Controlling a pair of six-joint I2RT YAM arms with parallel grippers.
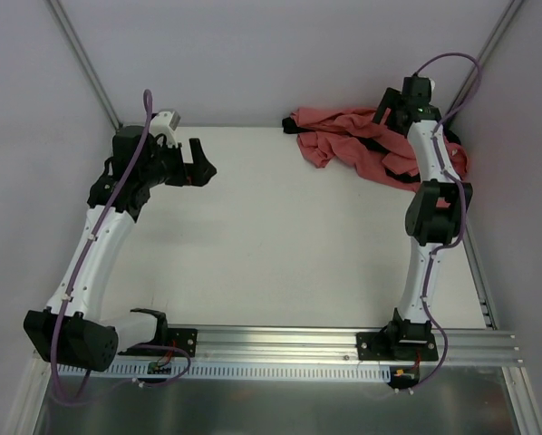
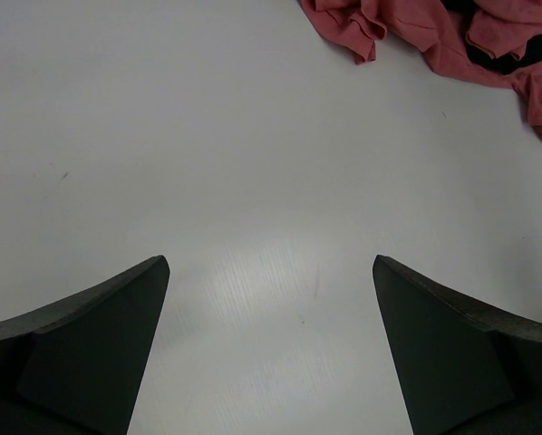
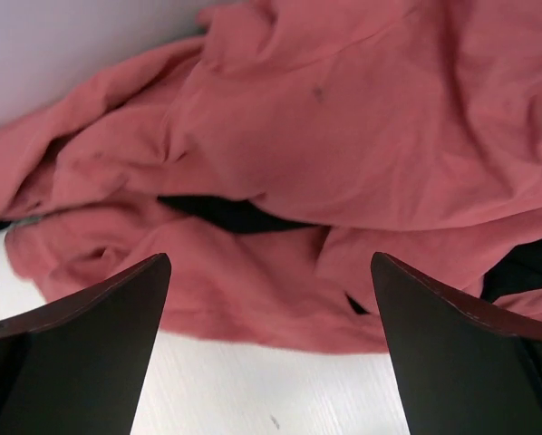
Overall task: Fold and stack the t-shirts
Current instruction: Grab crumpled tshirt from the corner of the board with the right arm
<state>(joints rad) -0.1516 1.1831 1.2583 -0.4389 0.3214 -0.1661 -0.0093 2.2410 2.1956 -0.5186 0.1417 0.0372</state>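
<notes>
The t-shirts [image 1: 343,140] lie in a messy heap at the far right corner of the surface [image 1: 271,245]. The right tool [image 3: 271,261] hangs just above them, spread wide, ready to grab one. The left tool [image 2: 271,263], also spread, holds nothing.

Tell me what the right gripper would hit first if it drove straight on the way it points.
The crumpled heap of t-shirts: the right gripper points into it, jaws open, nothing between. How near the cloth lies is unclear.
</notes>
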